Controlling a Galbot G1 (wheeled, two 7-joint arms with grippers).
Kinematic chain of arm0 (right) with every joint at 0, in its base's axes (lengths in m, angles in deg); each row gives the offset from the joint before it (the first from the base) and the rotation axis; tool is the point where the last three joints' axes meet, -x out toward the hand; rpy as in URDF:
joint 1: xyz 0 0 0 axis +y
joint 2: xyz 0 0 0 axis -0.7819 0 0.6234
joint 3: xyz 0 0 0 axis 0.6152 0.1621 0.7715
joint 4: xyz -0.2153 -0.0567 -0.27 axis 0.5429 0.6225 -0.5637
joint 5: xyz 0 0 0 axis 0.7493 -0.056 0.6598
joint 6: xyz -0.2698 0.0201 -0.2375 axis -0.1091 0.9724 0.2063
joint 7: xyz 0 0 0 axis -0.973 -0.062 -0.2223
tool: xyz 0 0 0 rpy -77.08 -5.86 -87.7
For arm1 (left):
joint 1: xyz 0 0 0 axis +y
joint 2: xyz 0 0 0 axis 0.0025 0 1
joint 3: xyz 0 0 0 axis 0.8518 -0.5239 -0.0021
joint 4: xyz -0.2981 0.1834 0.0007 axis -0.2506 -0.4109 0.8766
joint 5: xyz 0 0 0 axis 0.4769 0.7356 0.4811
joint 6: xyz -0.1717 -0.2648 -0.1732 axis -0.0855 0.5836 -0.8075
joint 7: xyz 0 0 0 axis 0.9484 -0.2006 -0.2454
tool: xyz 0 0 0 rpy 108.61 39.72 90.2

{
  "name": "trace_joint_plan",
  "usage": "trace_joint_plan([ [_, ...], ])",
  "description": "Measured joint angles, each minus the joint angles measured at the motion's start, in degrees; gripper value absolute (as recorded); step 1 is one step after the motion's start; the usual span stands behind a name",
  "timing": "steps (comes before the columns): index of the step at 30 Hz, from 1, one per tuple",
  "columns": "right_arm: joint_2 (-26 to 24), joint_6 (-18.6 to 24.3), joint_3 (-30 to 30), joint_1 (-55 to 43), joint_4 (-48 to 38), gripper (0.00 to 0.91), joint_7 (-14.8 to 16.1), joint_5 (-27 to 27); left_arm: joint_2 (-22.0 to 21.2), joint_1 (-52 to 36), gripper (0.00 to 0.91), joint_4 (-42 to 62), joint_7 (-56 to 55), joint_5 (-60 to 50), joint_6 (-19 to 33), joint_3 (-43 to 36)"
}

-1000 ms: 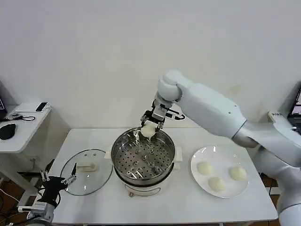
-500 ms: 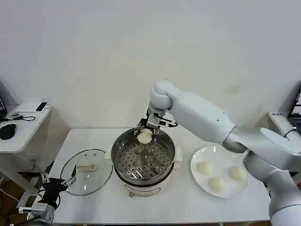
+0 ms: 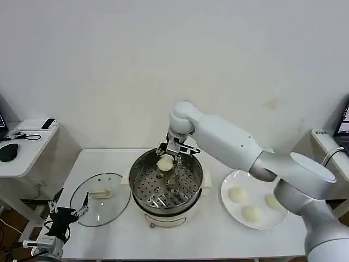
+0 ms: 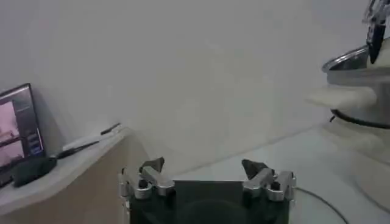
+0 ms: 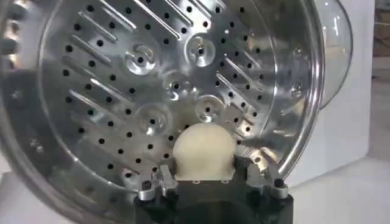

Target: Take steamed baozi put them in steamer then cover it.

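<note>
My right gripper [image 3: 166,161] is shut on one cream-white baozi [image 3: 165,162], holding it low over the far side of the steel steamer [image 3: 143,162]. In the right wrist view the baozi [image 5: 205,151] sits between the fingers of the right gripper [image 5: 207,176], just above the perforated tray [image 5: 140,79]. Three more baozi [image 3: 236,194] lie on the white plate [image 3: 231,214] to the right. The glass cover [image 3: 100,199] with its cream handle lies flat on the table left of the steamer. My left gripper [image 3: 68,210] hangs open off the table's front left corner, holding nothing.
A side table [image 3: 22,147] with a mouse and a phone stands at the left, and the left wrist view shows a screen [image 4: 18,125] there. The white table [image 3: 218,240] has bare room in front of the steamer.
My right gripper has carried the baozi down and slightly to the left, from above the steamer's far rim to inside the pot. The left arm has stayed in place.
</note>
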Motion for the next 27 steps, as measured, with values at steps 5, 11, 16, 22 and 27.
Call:
trace_joint_plan([
  [5, 1.0, -0.2, 0.4, 0.3, -1.8, 0.655, -1.8, 0.8, 0.0, -0.2, 0.907, 0.4, 0.0, 0.0, 0.2, -0.1],
  [11, 1.6, -0.4, 0.9, 0.4, -2.8, 0.746, -2.8, 1.0, 0.1, -0.3, 0.907, 0.7, -0.1, 0.0, 0.2, -0.2],
  [16, 2.0, -0.7, 1.2, 0.5, -3.3, 0.907, -3.3, 0.9, -0.1, -0.2, 0.907, 0.8, -0.1, 0.0, 0.3, -0.2],
  [22, 1.9, -1.3, 1.3, 0.4, -3.1, 0.907, -3.4, 0.7, -0.1, 0.1, 0.907, 0.8, -0.1, 0.0, 0.3, -0.1],
  [27, 1.0, -2.1, 1.0, -0.3, -1.8, 0.907, -2.8, -0.1, -0.3, 0.2, 0.907, 0.8, 0.0, 0.0, 0.4, -0.1],
])
